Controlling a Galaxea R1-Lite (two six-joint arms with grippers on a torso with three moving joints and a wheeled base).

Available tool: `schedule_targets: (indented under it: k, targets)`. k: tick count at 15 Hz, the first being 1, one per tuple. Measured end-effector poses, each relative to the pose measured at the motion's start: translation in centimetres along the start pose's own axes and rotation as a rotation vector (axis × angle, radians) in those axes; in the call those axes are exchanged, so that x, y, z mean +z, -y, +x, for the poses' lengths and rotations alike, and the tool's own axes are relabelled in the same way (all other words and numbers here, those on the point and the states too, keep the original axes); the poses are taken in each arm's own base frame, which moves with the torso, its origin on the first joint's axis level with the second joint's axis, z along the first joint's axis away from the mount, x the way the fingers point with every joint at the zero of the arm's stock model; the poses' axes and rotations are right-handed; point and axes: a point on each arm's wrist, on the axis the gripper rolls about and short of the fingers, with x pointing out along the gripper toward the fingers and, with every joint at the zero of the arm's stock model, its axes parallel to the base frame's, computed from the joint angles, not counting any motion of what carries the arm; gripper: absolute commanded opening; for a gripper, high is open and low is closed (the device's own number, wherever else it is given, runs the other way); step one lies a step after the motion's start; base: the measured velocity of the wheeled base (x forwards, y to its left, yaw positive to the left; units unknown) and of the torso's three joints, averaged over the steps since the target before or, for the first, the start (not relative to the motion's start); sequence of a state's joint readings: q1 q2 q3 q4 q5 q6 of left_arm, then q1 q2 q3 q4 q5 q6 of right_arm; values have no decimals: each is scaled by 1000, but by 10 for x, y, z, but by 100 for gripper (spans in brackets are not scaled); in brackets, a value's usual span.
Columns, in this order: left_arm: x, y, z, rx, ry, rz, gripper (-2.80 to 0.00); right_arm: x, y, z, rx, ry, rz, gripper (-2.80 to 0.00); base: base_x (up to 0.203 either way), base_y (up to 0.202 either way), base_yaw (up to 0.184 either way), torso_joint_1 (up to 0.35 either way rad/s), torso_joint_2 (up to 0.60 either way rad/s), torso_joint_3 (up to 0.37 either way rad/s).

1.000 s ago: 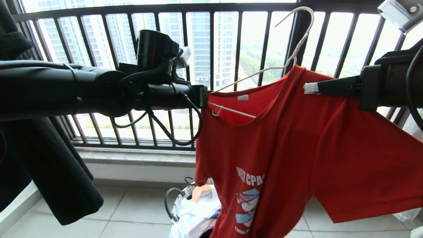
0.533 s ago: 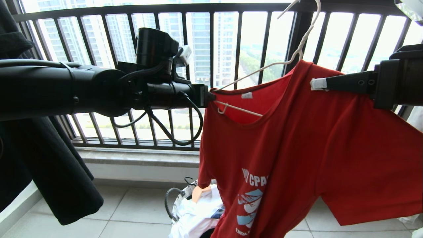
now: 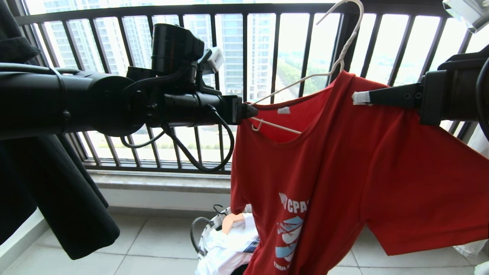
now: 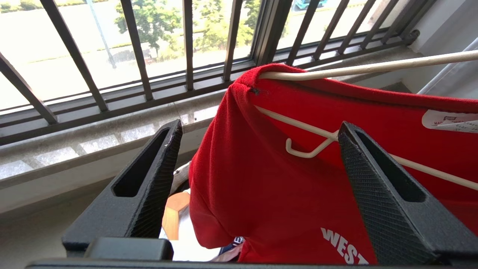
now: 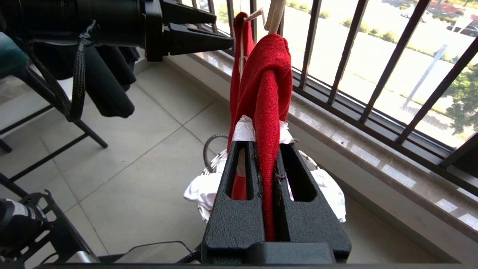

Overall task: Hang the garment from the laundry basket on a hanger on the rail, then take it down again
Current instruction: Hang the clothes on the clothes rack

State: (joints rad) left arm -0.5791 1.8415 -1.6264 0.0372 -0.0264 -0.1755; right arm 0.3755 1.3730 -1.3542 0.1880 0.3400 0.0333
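Two grippers are recorded at the hanger (image 3: 305, 82), which serves as the landmark.

Item: garment (image 3: 344, 183), red T-shirt. It is draped over the hanger; one shoulder is seated on the hanger's end near the left gripper (image 4: 257, 164), the neckline sagging below the lower wire. The other shoulder is pinched beside the hanger's neck.

Item: left gripper. Its jaws are spread wide about the hanger's end, nothing being held; cloth and wire lie between the fingers (image 4: 377, 186) untouched.

Item: right gripper (image 5: 267, 149). It is clamped tight on a fold of the garment, just beside the hanger's neck.

Item: laundry basket (image 3: 208, 229). It is set on the floor well below the hanger, white clothes (image 3: 229, 244) being left inside.

Item: black garment (image 3: 57, 183), hung well to the left of the hanger, apart from it.

Item: window railing (image 3: 244, 88), behind the hanger.

Progress: the garment is judged taken from the basket and largely threaded onto the hanger. The rail is not shown; whether the hook (image 3: 353, 15) is engaged cannot be told. Seating the second shoulder, hanging and taking down are judged outstanding.
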Motion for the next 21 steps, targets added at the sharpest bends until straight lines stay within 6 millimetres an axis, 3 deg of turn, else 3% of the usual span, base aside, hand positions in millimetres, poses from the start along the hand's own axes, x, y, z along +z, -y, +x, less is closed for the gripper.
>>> schedule_targets:
  k: [8,11,21]
  targets:
    - [24,-21,-19,62,75,-1,0,6,0,1,1,15,-5,-280,0,0,0,0,0,0]
    - [25,-23,-21,79,18,-5,0,8,1,3,1,18,-6,-280,0,0,0,0,0,0]
    - [20,-33,-2,103,-39,-18,0,7,2,5,0,12,-4,-280,0,0,0,0,0,0]
